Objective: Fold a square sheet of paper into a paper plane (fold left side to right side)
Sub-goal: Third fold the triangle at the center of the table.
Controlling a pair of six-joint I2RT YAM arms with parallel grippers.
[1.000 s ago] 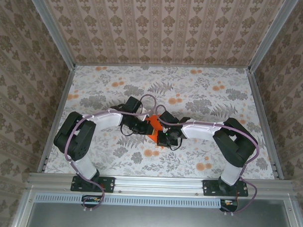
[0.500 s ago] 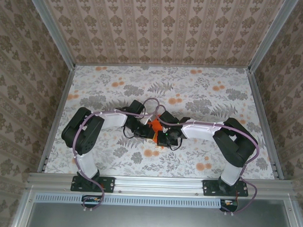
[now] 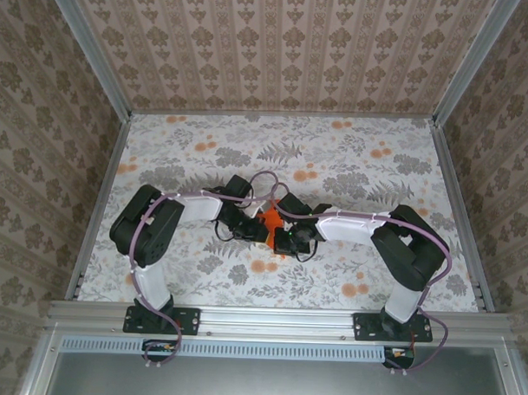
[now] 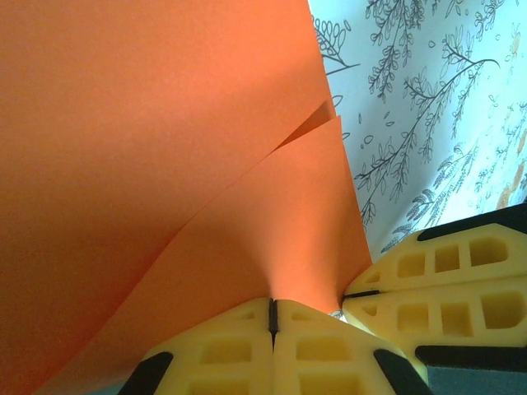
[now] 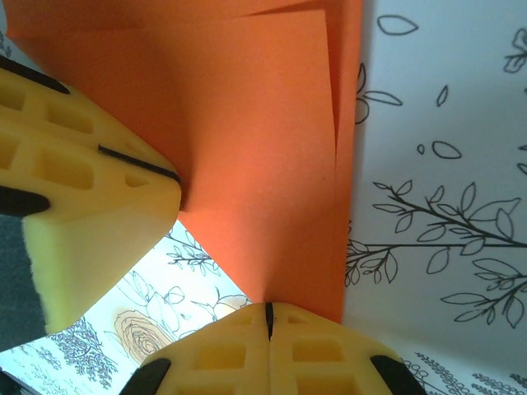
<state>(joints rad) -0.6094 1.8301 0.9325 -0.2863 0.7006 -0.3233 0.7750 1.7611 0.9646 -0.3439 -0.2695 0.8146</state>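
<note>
The square sheet of paper [image 3: 267, 217] is bright orange, creased into overlapping layers, and sits mid-table between both wrists. In the left wrist view the paper [image 4: 165, 164] rises from my left gripper [image 4: 272, 303], whose yellow fingers are shut on its lower edge. The right gripper [image 4: 350, 295] pinches the same paper just to the right. In the right wrist view my right gripper [image 5: 267, 309] is shut on a bottom corner of the paper [image 5: 263, 140], and the left gripper [image 5: 174, 177] holds its left side. From above, the left gripper [image 3: 255, 225] and right gripper [image 3: 279, 236] nearly touch.
The table carries a floral printed cloth [image 3: 352, 166] with small pale-orange flowers [image 3: 263, 267]. Patterned walls and metal rails [image 3: 103, 201] close in the left, right and far sides. Both arms bend inward and meet at the middle.
My left arm has lowered its gripper, still close to the right gripper. Less orange paper shows from above than before. The right arm has stayed put.
</note>
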